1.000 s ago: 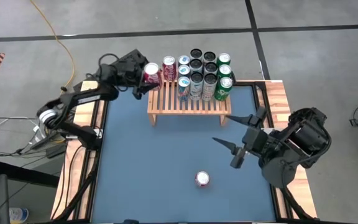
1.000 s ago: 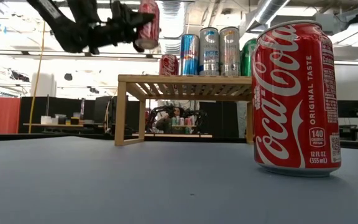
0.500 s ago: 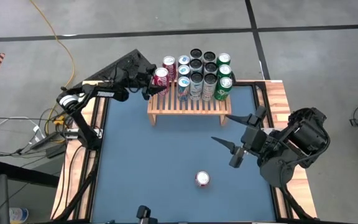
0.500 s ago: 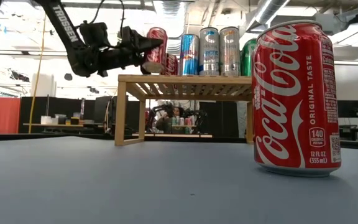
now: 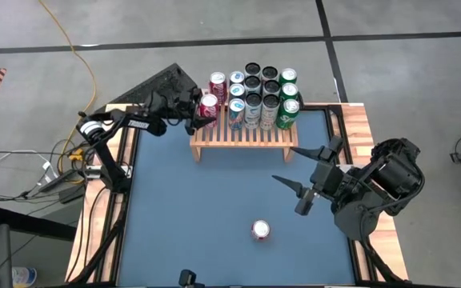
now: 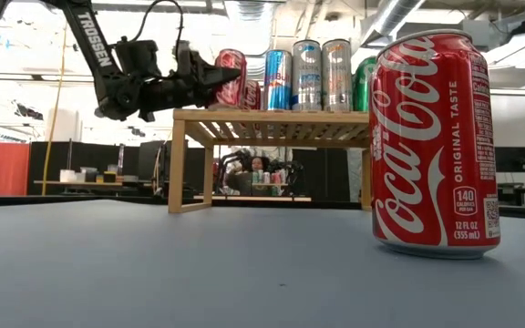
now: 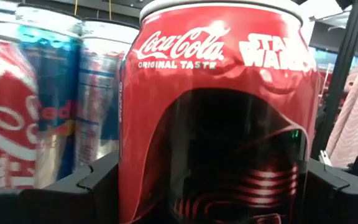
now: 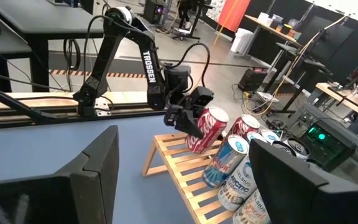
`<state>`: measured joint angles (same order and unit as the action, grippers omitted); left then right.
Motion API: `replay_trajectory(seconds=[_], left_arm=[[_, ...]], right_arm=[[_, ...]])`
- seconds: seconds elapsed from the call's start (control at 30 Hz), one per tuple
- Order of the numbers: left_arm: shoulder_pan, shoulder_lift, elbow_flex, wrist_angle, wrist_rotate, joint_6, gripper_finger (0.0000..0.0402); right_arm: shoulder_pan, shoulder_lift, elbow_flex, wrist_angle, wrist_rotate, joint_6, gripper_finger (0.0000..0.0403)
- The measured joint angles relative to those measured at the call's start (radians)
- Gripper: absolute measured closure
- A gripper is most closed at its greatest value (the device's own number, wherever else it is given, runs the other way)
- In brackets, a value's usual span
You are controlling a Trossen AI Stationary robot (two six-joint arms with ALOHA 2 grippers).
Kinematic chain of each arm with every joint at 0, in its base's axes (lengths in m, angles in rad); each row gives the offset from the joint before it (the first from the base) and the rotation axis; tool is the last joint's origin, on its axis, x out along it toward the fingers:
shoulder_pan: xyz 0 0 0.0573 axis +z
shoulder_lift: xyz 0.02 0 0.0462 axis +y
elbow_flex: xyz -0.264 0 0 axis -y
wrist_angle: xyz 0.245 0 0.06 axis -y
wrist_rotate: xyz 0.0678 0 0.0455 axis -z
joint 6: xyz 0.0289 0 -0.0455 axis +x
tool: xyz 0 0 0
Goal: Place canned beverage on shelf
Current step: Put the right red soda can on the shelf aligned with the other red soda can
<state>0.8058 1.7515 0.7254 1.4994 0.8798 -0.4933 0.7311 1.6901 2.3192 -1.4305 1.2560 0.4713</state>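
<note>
Coca-Cola can (image 6: 436, 141), low view: fully inside the picture
Held Coca-Cola can (image 7: 219, 112), left wrist view: base hidden
Rear cans (image 5: 261, 76): brands too small

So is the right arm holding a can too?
No, the right gripper hangs open and empty, apart from the loose can on the table.

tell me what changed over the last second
The left gripper, shut on the red Star Wars Coca-Cola can, lowered it from high above the low light-wood slatted shelf's left end, moving it only slightly right. The open right gripper, the shelved cans and the red Coca-Cola can on the blue table stayed put.
</note>
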Motion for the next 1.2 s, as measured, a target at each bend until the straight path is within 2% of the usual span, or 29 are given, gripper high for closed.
replay_trajectory(seconds=[0.57, 0.93, 1.07, 1.2], left_arm=[[-0.045, 0.002, -0.022, -0.041, -0.117, 0.199, 0.0105], [-0.045, 0.003, -0.022, -0.062, -0.135, 0.201, 0.0105], [-0.046, 0.003, -0.022, -0.016, -0.145, 0.182, 0.0105], [-0.059, 0.003, -0.022, -0.025, -0.186, 0.176, 0.0105]], right_arm=[[0.0, 0.0, 0.0, 0.003, -0.001, 0.03, 0.0117], [0.0, 0.0, 0.0, 0.001, -0.001, 0.036, 0.0117], [0.0, 0.0, 0.0, 0.001, -0.001, 0.036, 0.0117], [0.0, 0.0, 0.0, 0.001, -0.001, 0.036, 0.0117]])
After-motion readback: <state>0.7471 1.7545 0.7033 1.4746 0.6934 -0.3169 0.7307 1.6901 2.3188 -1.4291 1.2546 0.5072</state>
